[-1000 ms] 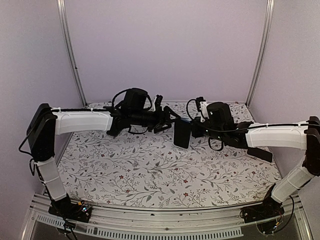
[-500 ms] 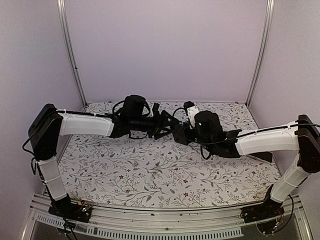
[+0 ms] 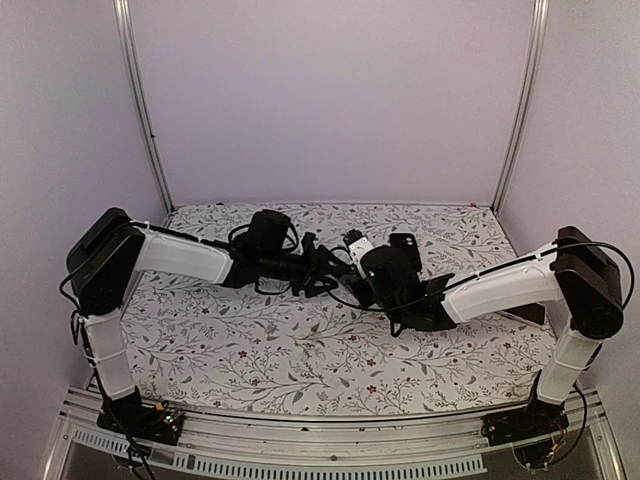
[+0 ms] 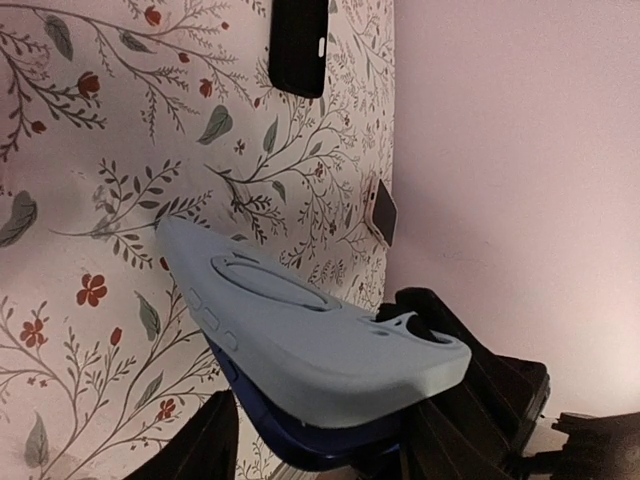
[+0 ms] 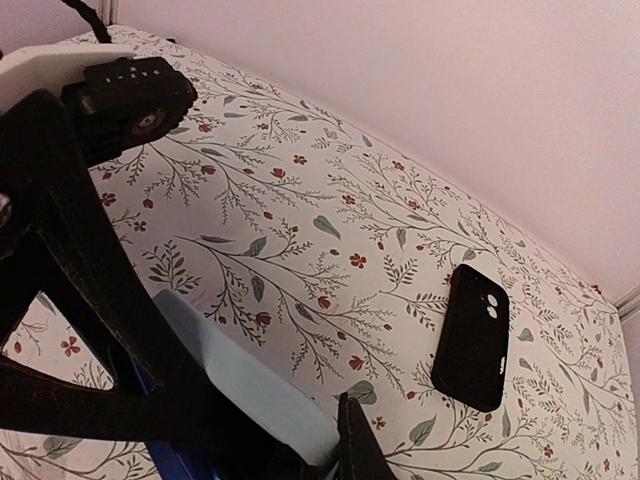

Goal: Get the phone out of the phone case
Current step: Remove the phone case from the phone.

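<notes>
Top external: left tool [image 3: 325, 268], right tool [image 3: 346, 272] w/ phone case [image 4: 300, 330] now lower, closer.

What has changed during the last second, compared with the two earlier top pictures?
Both arms came down toward the table. The right gripper swung left, and the left gripper drew back with it. The light blue phone case, which hung upright between them a second ago, is now lower and tilted. Nothing was let go. The black case on the table stayed in place.
</notes>
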`<action>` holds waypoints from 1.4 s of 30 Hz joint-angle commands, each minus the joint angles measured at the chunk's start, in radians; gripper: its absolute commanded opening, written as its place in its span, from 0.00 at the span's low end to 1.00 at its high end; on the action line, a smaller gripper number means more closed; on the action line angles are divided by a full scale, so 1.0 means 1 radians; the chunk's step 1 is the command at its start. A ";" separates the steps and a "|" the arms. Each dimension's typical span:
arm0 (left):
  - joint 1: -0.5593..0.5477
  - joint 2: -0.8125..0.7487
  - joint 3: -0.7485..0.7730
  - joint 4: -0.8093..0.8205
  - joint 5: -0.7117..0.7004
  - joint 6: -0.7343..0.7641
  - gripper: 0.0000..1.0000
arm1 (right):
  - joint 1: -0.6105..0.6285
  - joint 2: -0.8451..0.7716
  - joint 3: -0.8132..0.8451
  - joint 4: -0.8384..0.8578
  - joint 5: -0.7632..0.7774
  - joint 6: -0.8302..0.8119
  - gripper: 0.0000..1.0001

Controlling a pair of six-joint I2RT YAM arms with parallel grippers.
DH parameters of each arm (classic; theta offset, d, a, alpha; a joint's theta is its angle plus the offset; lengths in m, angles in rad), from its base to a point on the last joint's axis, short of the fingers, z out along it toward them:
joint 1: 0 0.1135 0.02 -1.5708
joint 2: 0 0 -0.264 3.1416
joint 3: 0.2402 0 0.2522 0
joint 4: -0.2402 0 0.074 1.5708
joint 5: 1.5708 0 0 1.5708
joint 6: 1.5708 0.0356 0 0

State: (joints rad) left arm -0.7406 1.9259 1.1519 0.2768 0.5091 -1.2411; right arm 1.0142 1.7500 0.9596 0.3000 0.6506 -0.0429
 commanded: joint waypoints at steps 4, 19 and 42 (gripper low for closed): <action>0.040 0.039 -0.090 0.097 0.049 -0.096 0.51 | 0.073 0.039 0.110 0.093 -0.020 -0.032 0.00; 0.060 0.054 -0.196 0.305 0.110 -0.257 0.32 | 0.078 0.012 0.147 -0.071 -0.345 0.181 0.00; 0.075 -0.091 -0.201 0.160 0.185 -0.050 0.00 | -0.069 -0.059 0.168 -0.264 -0.193 0.262 0.00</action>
State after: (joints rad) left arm -0.6811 1.9217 0.9241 0.4252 0.6735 -1.4017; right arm 0.9699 1.7397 1.0885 0.0586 0.5179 0.1730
